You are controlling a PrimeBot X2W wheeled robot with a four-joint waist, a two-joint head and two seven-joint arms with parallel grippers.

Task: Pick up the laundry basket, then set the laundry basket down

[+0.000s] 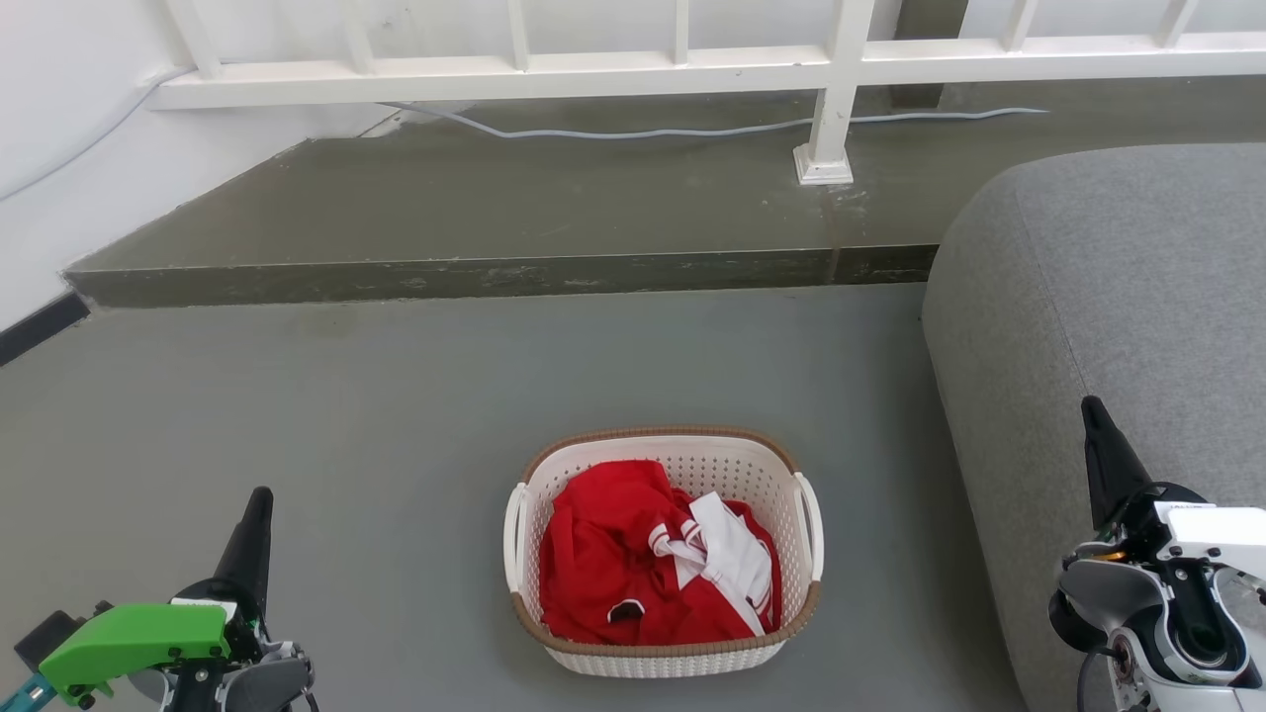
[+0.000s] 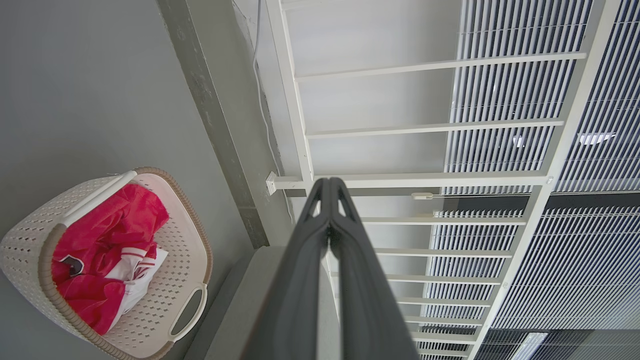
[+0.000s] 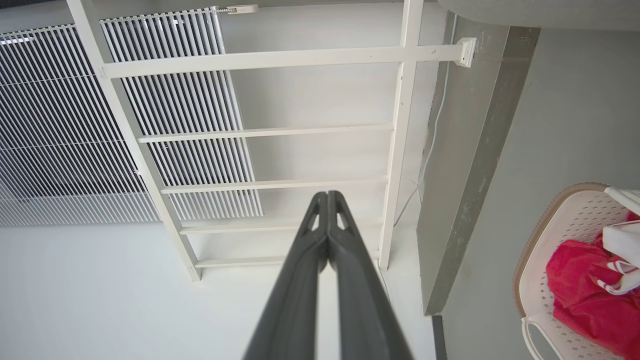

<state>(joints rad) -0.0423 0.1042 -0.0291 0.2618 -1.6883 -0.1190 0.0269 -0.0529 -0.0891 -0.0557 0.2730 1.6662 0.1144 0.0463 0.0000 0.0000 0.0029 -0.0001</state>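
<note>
My left gripper (image 1: 259, 499) has its tapered dark fingers pressed together, empty. Between my arms, on the smooth grey floor (image 1: 396, 396), sits the laundry basket (image 1: 692, 460): rounded, perforated cream plastic, brown woven-look rim, crumpled red cloth (image 1: 608, 554) inside. My right gripper (image 1: 1092, 407), likewise pressed together, holds nothing, beside the fabric sofa (image 1: 1118, 297).

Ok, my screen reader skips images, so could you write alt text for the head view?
A cream laundry basket holding red and white clothes sits on the grey floor between the left gripper and right gripper, beside a grey sofa.
</note>
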